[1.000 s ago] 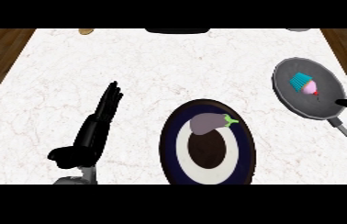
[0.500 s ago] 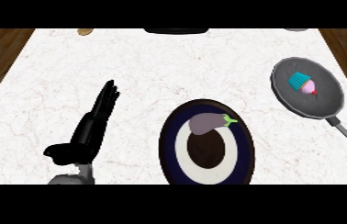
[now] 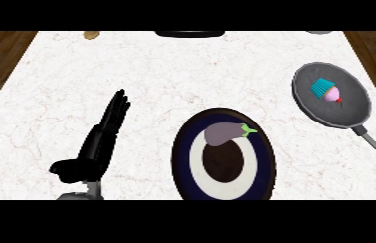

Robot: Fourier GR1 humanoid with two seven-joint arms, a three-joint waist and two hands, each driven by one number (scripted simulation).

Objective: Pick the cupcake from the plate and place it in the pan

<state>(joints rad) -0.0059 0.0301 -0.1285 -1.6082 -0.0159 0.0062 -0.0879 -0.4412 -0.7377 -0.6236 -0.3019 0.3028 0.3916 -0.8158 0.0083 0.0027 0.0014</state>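
A: Lying on its side in the pan at right is the cupcake, teal wrapper, pink top.

B: Pan position?

A: Right part of the bench, handle running toward the lower right edge.

B: Plate?

A: Plate sits lower centre, dark rim, white ring, dark middle. An eggplant lies on its upper part. Well apart from the pan.

B: Left robot hand?

A: Lower left, over the bench, fingers straight and together, pointing up the view, thumb out to the left. Holds nothing, touches no object.

B: Right one?

A: Doesn't show.

B: Anything else?

A: Small brown thing at the far edge, too small to tell.
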